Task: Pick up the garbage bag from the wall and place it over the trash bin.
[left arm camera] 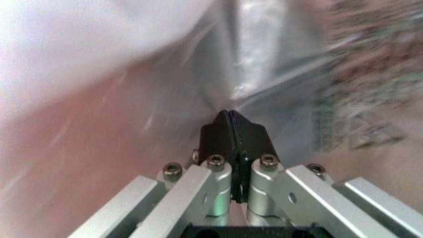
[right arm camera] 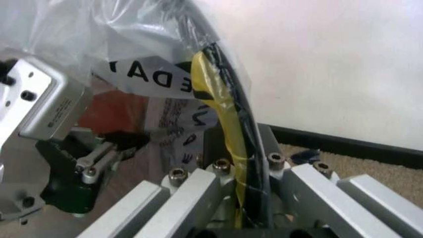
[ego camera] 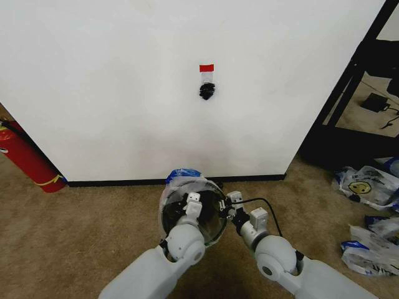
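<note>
Head view: trash bin (ego camera: 192, 212) on the floor at the wall (ego camera: 124, 81) baseboard; garbage bag (ego camera: 182, 176) draped over its rim; hook (ego camera: 206, 91) bare. Left tool (ego camera: 192, 204) inside the mouth, right tool (ego camera: 230, 202) at the rim's right side.

Left wrist view: left tool (left arm camera: 231, 128) clenched on film deep inside — best pressed down and outward to seat the liner.

Right wrist view: right tool (right arm camera: 228, 148) pinching bag edge over the black rim — keep tension even, avoid tearing thin plastic.
</note>
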`<state>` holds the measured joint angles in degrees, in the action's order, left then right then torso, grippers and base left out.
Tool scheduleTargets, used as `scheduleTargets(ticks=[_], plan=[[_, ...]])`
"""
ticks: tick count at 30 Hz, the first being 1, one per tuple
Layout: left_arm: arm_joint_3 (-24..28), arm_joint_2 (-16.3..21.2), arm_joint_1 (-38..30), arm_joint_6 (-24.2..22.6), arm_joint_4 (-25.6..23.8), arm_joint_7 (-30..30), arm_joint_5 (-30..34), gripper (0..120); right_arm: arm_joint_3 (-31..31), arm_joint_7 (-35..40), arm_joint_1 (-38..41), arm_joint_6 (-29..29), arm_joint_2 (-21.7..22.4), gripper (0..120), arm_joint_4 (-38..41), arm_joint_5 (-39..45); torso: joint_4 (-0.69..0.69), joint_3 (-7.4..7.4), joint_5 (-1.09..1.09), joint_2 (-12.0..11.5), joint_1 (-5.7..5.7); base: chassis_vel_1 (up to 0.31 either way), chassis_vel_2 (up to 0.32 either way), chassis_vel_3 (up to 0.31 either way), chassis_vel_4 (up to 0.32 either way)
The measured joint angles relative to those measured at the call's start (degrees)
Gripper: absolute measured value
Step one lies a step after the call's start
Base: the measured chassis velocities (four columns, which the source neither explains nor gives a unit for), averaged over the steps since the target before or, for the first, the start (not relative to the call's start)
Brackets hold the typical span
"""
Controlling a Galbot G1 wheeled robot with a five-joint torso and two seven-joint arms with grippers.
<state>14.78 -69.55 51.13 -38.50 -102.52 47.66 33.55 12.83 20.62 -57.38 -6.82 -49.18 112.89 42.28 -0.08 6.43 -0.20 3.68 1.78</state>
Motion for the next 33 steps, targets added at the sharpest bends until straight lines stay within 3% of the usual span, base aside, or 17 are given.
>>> scheduleTargets(ticks=[5,19,27,33], plan=[[-0.93,0.84,1.51,0.05,0.20,-0.53,0.18,0,-1.47,-0.39,-0.59,0.23,0.46,0,1.02,0.83,0.01,0.00,0.00,0.00,0.00,0.000,0.000,0.000,0.000],[1.18,-1.84,-0.18,-0.29,2.63,-1.11,0.87,0,-1.69,-3.39,-3.53,2.93,0.44,0,2.34,-0.95,0.00,0.00,0.00,0.00,0.00,0.000,0.000,0.000,0.000],[-1.37,-0.58,-1.50,0.32,3.91,-1.08,0.90,0,-3.61,-3.98,-5.95,3.27,1.55,0,2.85,-2.04,0.00,0.00,0.00,0.00,0.00,0.000,0.000,0.000,0.000],[-2.71,-0.13,1.55,0.16,3.16,-1.63,-0.14,0,-4.23,-3.76,-6.11,3.32,1.29,0,3.35,-1.42,0.00,0.00,0.01,0.00,-0.01,0.000,0.000,0.000,0.000]])
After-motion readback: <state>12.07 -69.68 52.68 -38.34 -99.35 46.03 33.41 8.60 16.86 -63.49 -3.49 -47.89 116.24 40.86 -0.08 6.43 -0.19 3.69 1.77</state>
